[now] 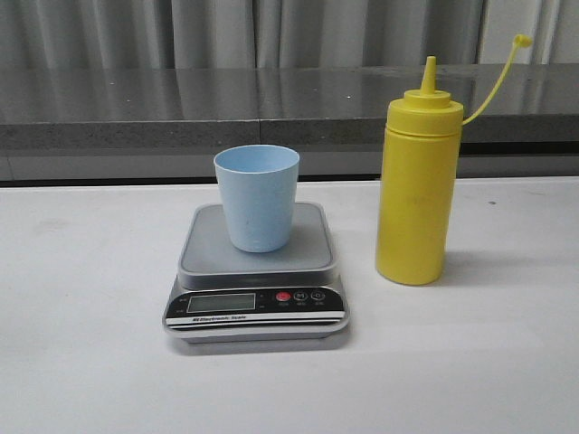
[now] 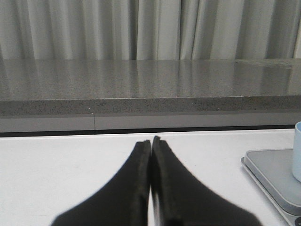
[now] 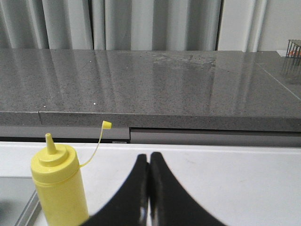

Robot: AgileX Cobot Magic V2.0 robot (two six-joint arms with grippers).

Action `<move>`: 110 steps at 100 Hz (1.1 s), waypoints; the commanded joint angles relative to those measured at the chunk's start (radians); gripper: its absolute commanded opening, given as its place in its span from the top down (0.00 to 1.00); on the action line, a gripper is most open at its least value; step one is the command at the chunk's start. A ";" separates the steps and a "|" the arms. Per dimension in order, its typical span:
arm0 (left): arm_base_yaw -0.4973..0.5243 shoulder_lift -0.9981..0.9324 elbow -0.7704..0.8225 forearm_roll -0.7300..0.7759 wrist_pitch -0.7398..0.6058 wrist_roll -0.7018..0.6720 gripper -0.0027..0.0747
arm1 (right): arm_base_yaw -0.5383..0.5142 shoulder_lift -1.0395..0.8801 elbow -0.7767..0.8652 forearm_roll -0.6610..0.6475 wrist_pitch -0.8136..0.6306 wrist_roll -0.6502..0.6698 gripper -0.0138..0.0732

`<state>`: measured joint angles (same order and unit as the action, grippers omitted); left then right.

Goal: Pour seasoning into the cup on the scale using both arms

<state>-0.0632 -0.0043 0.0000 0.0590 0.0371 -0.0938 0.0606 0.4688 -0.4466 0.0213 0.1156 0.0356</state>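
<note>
Jaws on both the left gripper [image 2: 151, 141] and right gripper [image 3: 149, 157] are pressed together holding nothing, so nothing is started: the seasoning [image 1: 416, 194] is stood on the bench [image 1: 81, 344] beside the scale [image 1: 257, 280], whose cup [image 1: 257, 199] looks empty.

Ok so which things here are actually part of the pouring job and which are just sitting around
Part of the job:
- yellow squeeze bottle, upright on the table, cap off its nozzle
- light-blue cup, upright on the scale
- scale
- left end effector and right end effector, both shut, holding nothing

Just around:
- grey counter behind the table
- curtain
- wire rack, only partly seen
</note>
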 commanded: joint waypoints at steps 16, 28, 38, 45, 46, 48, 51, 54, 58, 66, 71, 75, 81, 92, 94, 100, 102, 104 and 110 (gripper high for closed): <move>0.003 -0.029 0.041 -0.005 -0.083 -0.005 0.99 | 0.026 0.274 -0.038 -0.021 -0.319 0.000 0.92; 0.003 -0.029 0.041 -0.005 -0.083 -0.005 0.99 | 0.075 0.377 -0.038 -0.027 -0.361 0.000 0.92; 0.003 -0.029 0.041 -0.005 -0.082 -0.005 0.99 | 0.122 0.450 -0.037 -0.027 -0.370 0.000 0.91; 0.003 -0.029 0.041 -0.005 -0.082 -0.005 0.99 | 0.150 0.485 -0.034 -0.027 -0.376 0.000 0.90; 0.003 -0.029 0.041 -0.005 -0.082 -0.005 0.99 | 0.154 0.487 -0.034 -0.027 -0.378 0.000 0.90; 0.003 -0.029 0.041 -0.005 -0.082 -0.005 0.99 | 0.159 0.496 -0.032 -0.027 -0.381 0.000 0.88; 0.003 -0.029 0.041 -0.005 -0.082 -0.005 0.99 | 0.171 0.505 -0.030 -0.027 -0.383 0.000 0.85; 0.003 -0.029 0.041 -0.005 -0.082 -0.005 0.99 | 0.179 0.514 -0.030 -0.027 -0.384 0.000 0.81; 0.003 -0.029 0.041 -0.005 -0.082 -0.005 0.99 | 0.188 0.525 -0.030 -0.027 -0.387 0.000 0.76; 0.003 -0.029 0.041 -0.005 -0.082 -0.005 0.99 | 0.200 0.544 -0.026 -0.027 -0.396 0.000 0.57; 0.003 -0.029 0.041 -0.005 -0.082 -0.005 0.99 | 0.202 0.552 -0.017 -0.027 -0.410 0.000 0.45; 0.003 -0.029 0.041 -0.005 -0.082 -0.005 0.99 | 0.202 0.556 -0.005 -0.027 -0.434 0.000 0.33; 0.003 -0.029 0.041 -0.005 -0.082 -0.005 0.99 | 0.202 0.567 0.016 -0.027 -0.473 0.000 0.19; 0.003 -0.029 0.041 -0.005 -0.082 -0.005 0.99 | 0.202 0.592 0.065 -0.027 -0.558 0.000 0.09; 0.003 -0.029 0.041 -0.005 -0.082 -0.005 0.99 | 0.202 0.599 0.076 -0.027 -0.578 0.000 0.10; 0.003 -0.029 0.041 -0.005 -0.082 -0.005 0.99 | 0.202 0.616 0.103 -0.027 -0.642 0.000 0.10; 0.003 -0.029 0.041 -0.005 -0.082 -0.005 0.99 | 0.202 0.625 0.112 -0.027 -0.658 0.000 0.10; 0.003 -0.029 0.041 -0.005 -0.082 -0.005 0.99 | 0.202 0.635 0.120 -0.027 -0.681 0.000 0.10; 0.003 -0.029 0.041 -0.005 -0.082 -0.005 0.99 | 0.202 0.669 0.136 -0.027 -0.748 0.000 0.10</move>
<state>-0.0632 -0.0043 0.0000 0.0590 0.0371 -0.0938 0.2606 1.1106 -0.3101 0.0000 -0.4581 0.0356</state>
